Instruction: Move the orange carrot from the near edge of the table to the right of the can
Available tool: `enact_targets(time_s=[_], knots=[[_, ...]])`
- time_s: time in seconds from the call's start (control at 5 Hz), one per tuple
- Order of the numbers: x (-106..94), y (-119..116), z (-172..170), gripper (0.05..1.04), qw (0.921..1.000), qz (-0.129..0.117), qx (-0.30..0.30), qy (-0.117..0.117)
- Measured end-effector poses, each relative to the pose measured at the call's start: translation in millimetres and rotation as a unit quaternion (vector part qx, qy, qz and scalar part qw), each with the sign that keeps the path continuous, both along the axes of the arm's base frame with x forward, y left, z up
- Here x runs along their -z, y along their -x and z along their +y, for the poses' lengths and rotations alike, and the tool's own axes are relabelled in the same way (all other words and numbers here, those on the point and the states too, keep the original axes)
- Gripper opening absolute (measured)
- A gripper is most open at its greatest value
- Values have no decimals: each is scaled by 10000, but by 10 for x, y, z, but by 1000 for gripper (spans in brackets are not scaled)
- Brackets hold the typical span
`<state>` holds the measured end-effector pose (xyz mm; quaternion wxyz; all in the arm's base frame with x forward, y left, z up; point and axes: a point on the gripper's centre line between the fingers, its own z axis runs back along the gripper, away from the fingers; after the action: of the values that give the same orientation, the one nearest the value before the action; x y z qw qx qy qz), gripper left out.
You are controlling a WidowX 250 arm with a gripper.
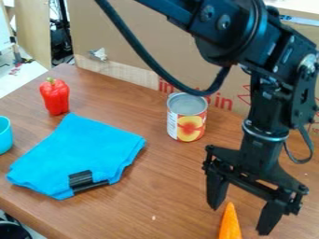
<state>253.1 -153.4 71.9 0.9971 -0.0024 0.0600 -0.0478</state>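
The black gripper [239, 219] hangs at the lower right with its two fingers spread wide apart. An orange carrot [230, 225] lies at the bottom edge, its tip showing between the fingers and its lower part cut off by the edge; whether they touch it I cannot tell. Behind and left of the gripper stands an upright can [187, 117] with a fruit label. A folded blue cloth [78, 151] with a black strip lies on the left half of the table. A red pepper [55, 97] stands upright behind the cloth.
Part of a blue cup [3, 135] shows at the left edge of the brown wooden table [156, 186]. A cardboard panel [124, 46] stands along the table's back. The table's left edge slants down past the cup.
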Motion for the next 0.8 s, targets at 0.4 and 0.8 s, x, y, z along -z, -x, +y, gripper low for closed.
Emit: enact_targets(time_s=[0.4,0.8], knots=[[187,11,-8,1003,9987,380,-252,-249],[299,112,-39,1003,9962,711,-318,-382]])
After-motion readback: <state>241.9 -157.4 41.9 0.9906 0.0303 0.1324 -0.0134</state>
